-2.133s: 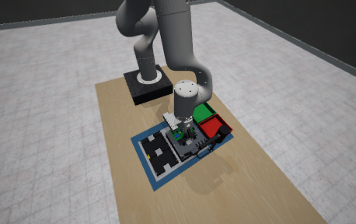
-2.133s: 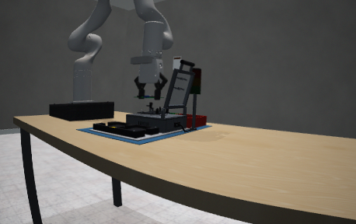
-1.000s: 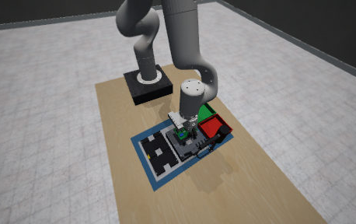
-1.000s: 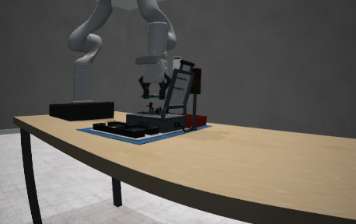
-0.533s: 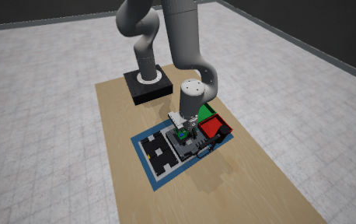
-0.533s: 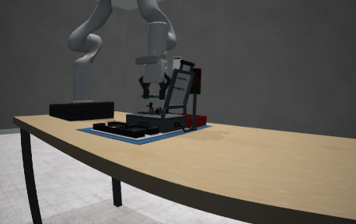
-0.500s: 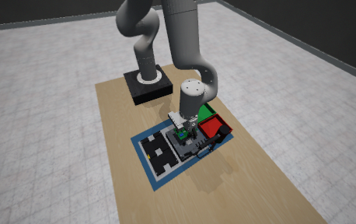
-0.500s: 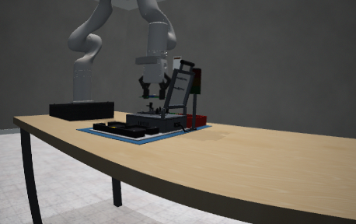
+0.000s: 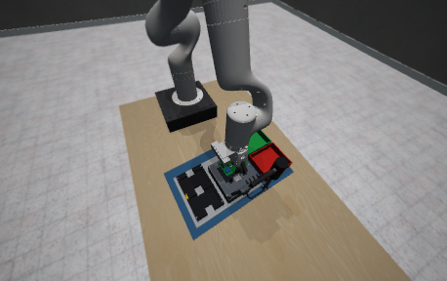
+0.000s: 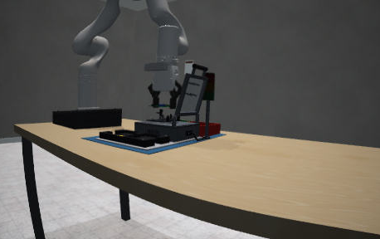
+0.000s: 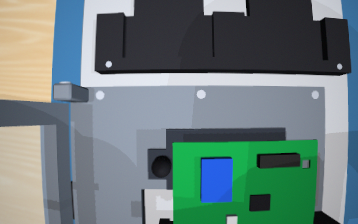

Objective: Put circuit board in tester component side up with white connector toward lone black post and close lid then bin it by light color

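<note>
Exterior view: gripper (image 9: pixel 237 168) (image 10: pixel 164 103) pinches the circuit board (image 9: pixel 227 169) (image 10: pixel 163 105) (image 11: pixel 245 182) by opp. edges, comp. side up & approx. level, above the tester (image 9: pixel 232 186) (image 10: pixel 166 131) (image 11: pixel 145 112), lid (image 10: pixel 192 95) raised, prob. so it can drop straight onto the pins w/o tilting

The arm (image 9: pixel 231 46) (image 10: pixel 89 39) is smooth matte grey with rounded elbows, dotted seams and a pale, screw-dotted round cap (image 9: pixel 241 112); the tool (image 10: pixel 164 99) has dark, angular fingers.
</note>
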Controlling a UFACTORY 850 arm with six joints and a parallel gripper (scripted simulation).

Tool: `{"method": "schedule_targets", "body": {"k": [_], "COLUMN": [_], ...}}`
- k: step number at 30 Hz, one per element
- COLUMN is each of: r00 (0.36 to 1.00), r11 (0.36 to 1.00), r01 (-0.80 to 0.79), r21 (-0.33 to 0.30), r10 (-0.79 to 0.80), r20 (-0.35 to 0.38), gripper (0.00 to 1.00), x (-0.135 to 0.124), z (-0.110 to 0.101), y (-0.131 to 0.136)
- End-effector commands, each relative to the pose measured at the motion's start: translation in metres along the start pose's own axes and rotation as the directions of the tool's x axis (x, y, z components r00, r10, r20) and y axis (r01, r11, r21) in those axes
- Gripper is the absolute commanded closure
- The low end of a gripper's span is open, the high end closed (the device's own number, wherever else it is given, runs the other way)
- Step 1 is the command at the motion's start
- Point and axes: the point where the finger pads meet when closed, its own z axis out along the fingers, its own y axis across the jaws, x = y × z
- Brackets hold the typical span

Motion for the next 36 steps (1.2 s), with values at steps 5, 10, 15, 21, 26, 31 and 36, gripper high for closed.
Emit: {"method": "schedule_targets", "body": {"k": [5, 10, 15, 21, 26, 31, 36], "r00": [1.0, 1.0, 1.0, 1.0, 1.0, 1.0, 1.0], "r11": [1.0, 1.0, 1.0, 1.0, 1.0, 1.0, 1.0], "r01": [0.0, 0.0, 0.0, 0.0, 0.0, 0.0, 0.0], "r21": [0.002, 0.002, 0.002, 0.002, 0.002, 0.002, 0.002], "r10": [0.0, 0.0, 0.0, 0.0, 0.0, 0.0, 0.0], "r20": [0.0, 0.0, 0.0, 0.0, 0.0, 0.0, 0.0], "gripper": [0.21, 0.21, 0.21, 0.21, 0.21, 0.21, 0.21], "x": [0.0, 0.0, 0.0, 0.0, 0.0, 0.0, 0.0], "z": [0.016, 0.023, 0.029, 0.034, 0.036, 0.036, 0.036], "y": [-0.001, -0.001, -0.001, -0.001, -0.001, -0.001, -0.001]}}
